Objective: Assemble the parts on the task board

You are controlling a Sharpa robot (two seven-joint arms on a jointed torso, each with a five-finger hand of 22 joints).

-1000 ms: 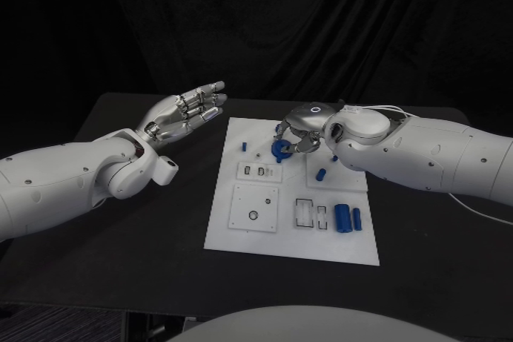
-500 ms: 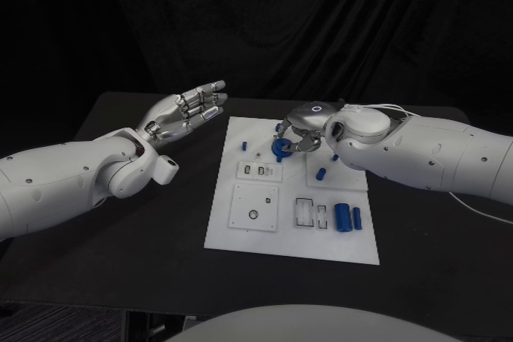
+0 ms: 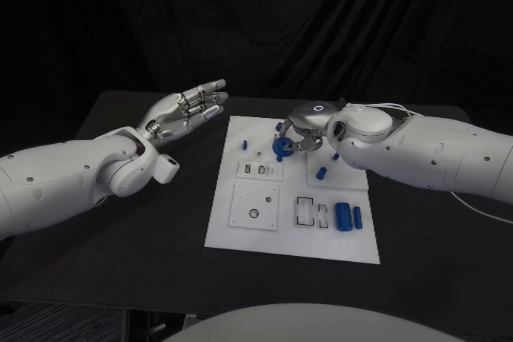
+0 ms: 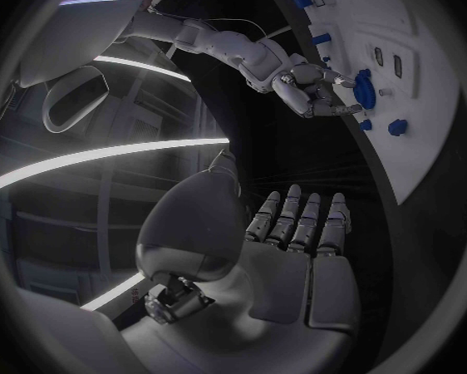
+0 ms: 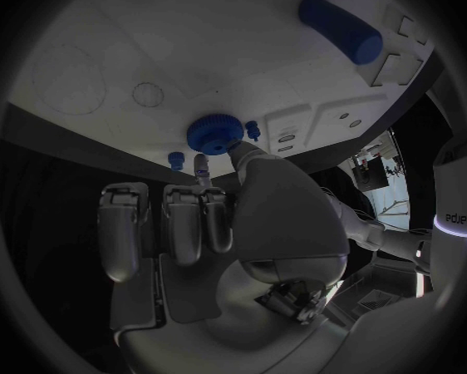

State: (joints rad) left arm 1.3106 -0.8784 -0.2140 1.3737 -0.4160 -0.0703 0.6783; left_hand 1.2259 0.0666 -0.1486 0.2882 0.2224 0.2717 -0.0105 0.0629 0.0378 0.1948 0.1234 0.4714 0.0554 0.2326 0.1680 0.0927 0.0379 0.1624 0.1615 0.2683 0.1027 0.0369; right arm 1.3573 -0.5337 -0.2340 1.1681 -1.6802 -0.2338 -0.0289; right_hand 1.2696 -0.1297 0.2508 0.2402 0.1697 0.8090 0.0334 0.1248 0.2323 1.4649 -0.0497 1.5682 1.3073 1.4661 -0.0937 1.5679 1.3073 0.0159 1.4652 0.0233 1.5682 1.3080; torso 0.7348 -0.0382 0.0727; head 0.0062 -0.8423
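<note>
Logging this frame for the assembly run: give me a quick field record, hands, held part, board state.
left hand: raised off the table left of the board, fingers extended, holding nothing
right hand: over the far part of the board, holding the blue gear
blue gear: round, toothed, at the right hand's fingertips, close to the board; contact cannot be told
task board: white, mid-table
blue cylinder: lying on the board's near right
</note>
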